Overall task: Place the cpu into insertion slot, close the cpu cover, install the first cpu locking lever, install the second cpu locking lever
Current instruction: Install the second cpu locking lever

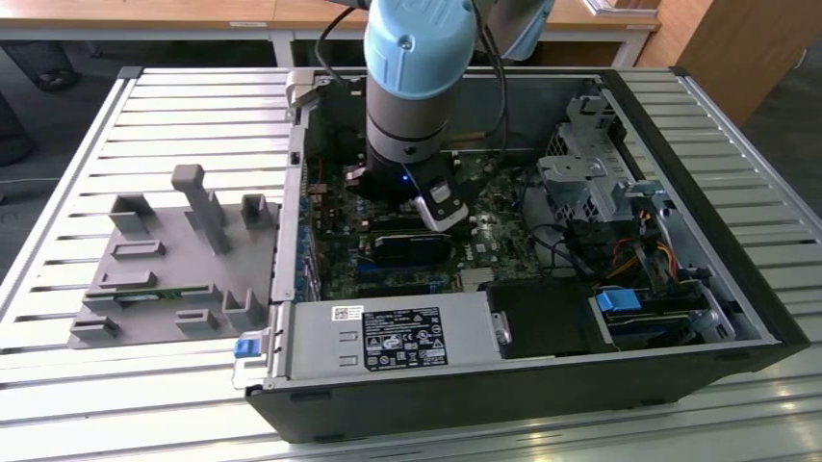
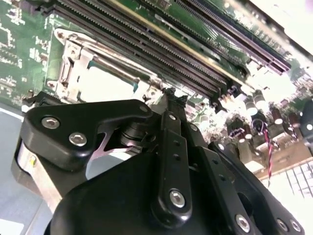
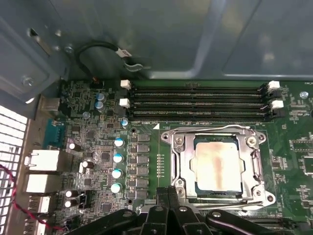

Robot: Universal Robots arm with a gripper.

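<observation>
**Now over the socket, chip seated under its frame**

Right, starting at the left of the exterior view: a grey plastic fixture (image 1: pixel 173 260) sits on the slatted table (image 1: pixel 77 385), well apart from my work. Moving right, the open computer case (image 1: pixel 514 385) fills the middle, and my arm (image 1: pixel 414 87) drops straight down into it, over the green motherboard (image 1: pixel 495 245).

Over to the first wrist view. At the left are the round capacitors (image 3: pixel 118 157), and across the upper middle run the long black memory slots (image 3: pixel 195 100). Right of centre sits the cpu (image 3: pixel 218 165), its pale metal top showing through the window of the cpu cover (image 3: pixel 183 164), which lies flat over it. Chip and cover both rest in the insertion slot (image 3: pixel 218 192). My gripper (image 3: pixel 172 196) pokes up from the bottom edge, fingertips drawn together into one narrow point, just beside the near left corner of the cover and holding nothing.

In the second wrist view, my black fingers (image 2: pixel 172 147) look pressed together too, tips close to the socket.
</observation>
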